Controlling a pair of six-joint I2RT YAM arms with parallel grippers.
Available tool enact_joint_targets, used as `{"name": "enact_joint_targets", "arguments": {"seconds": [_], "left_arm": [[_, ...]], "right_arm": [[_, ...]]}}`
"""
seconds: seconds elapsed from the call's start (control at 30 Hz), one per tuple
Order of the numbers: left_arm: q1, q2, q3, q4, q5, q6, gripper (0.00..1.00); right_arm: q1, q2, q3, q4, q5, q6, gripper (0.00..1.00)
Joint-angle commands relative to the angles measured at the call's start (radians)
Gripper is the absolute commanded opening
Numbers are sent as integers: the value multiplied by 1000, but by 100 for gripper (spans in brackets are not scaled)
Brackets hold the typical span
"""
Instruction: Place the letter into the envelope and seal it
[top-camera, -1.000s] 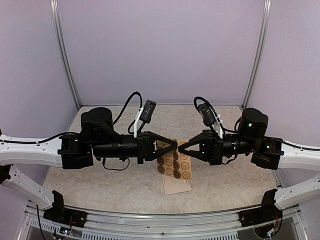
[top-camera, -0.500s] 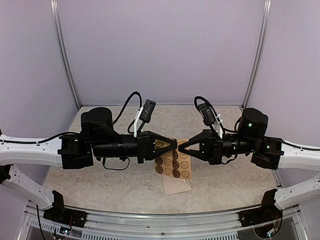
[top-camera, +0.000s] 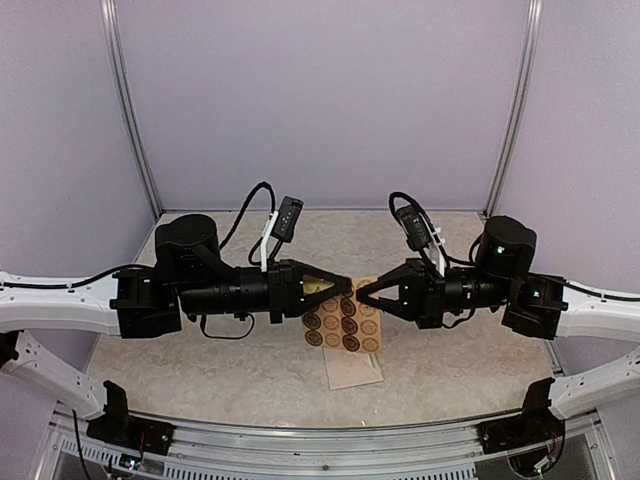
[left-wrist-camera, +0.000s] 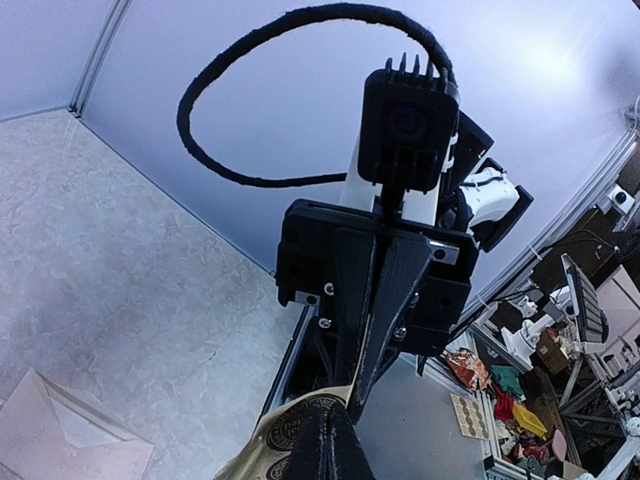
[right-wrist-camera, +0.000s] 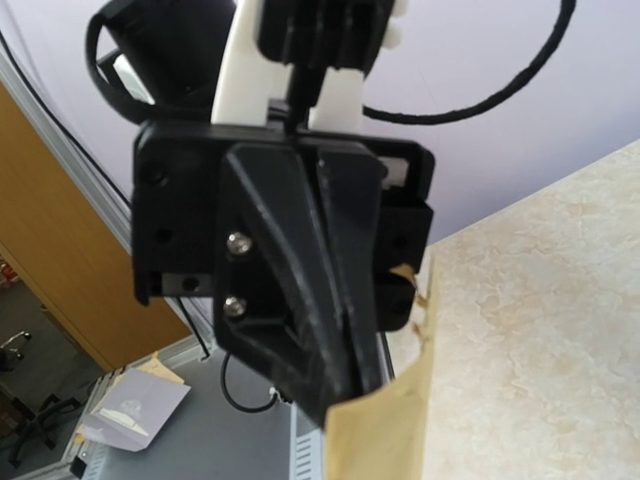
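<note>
Left fingers (top-camera: 340, 284) and right fingers (top-camera: 366, 293) both pinch sticker sheet (top-camera: 345, 325); opposed pulls could tear it, envelope (top-camera: 352, 370) lying at 6 o'clock.

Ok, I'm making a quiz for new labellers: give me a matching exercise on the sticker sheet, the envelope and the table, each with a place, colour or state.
1 sticker sheet
2 envelope
3 table

A lying flat, untouched
B marbled beige
C pinched by left claw and right claw

Pairs: 1-C, 2-A, 3-B.
</note>
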Motion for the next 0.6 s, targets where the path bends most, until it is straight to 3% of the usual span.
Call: {"name": "enact_joint_targets", "arguments": {"seconds": [0.0, 0.1, 0.37, 0.57], "left_arm": [[6, -18, -11, -1, 2, -5, 0], [6, -11, -3, -3, 9, -7, 1], [6, 23, 19, -5, 25, -13, 24], [11, 36, 34, -8, 24, -12, 28]], "right_arm": [[-3, -19, 8, -14, 20, -11, 0], [-3, -11, 14, -17, 14, -10, 0], [-2, 3, 18, -11, -14, -9, 0], [1, 6, 23, -15, -25, -15, 0]]}}
